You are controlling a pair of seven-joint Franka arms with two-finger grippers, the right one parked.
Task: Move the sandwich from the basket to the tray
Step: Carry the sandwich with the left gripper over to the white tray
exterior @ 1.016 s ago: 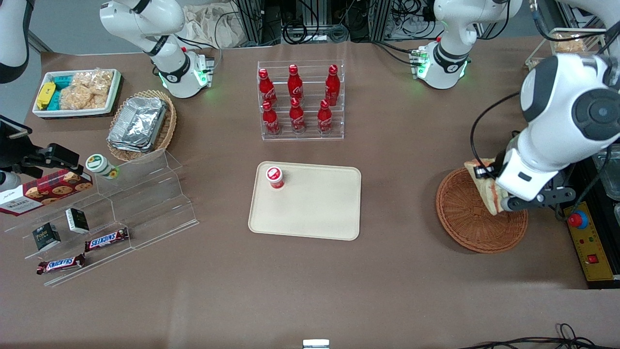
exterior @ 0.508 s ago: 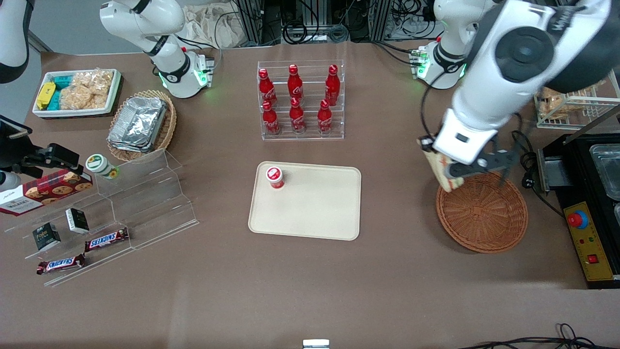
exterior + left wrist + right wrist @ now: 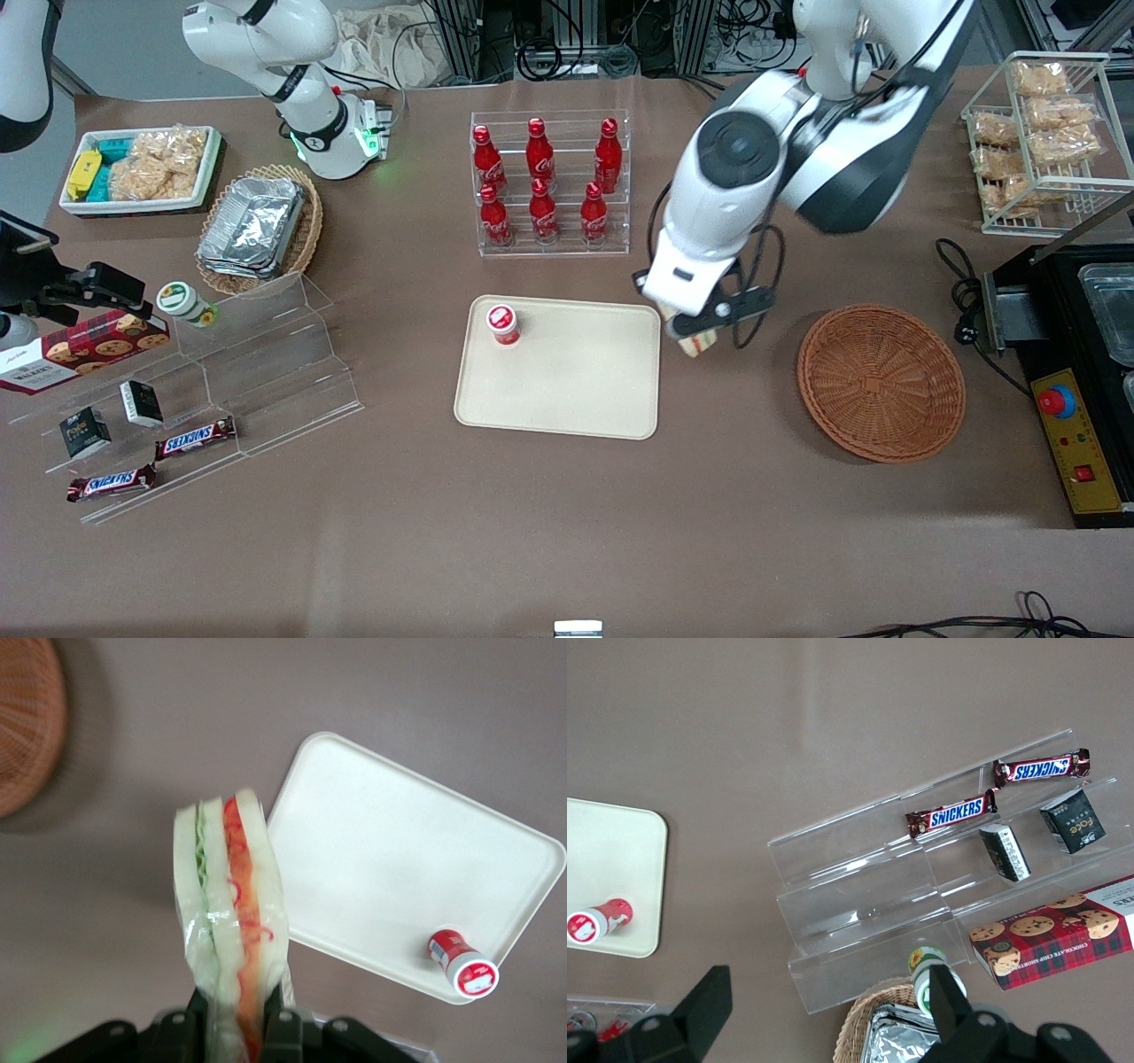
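My left gripper [image 3: 694, 332] is shut on the sandwich [image 3: 698, 341], a wrapped wedge of white bread with red and green filling, clear in the left wrist view [image 3: 230, 895]. It hangs in the air just beside the tray's edge toward the working arm's end, between the tray and the basket. The cream tray [image 3: 576, 390] lies mid-table and also shows in the left wrist view [image 3: 390, 859]. The reddish-brown wicker basket [image 3: 881, 383] holds nothing; its rim shows in the left wrist view [image 3: 27, 726].
A small red-capped bottle [image 3: 502, 323] stands on the tray's corner nearest the parked arm. A clear rack of red cola bottles [image 3: 549, 182] stands farther from the camera than the tray. A wire rack of bagged snacks [image 3: 1041, 133] and a black appliance [image 3: 1081, 337] are at the working arm's end.
My left gripper has lifted the sandwich out of the basket and carried it sideways toward the tray; the basket now holds nothing.
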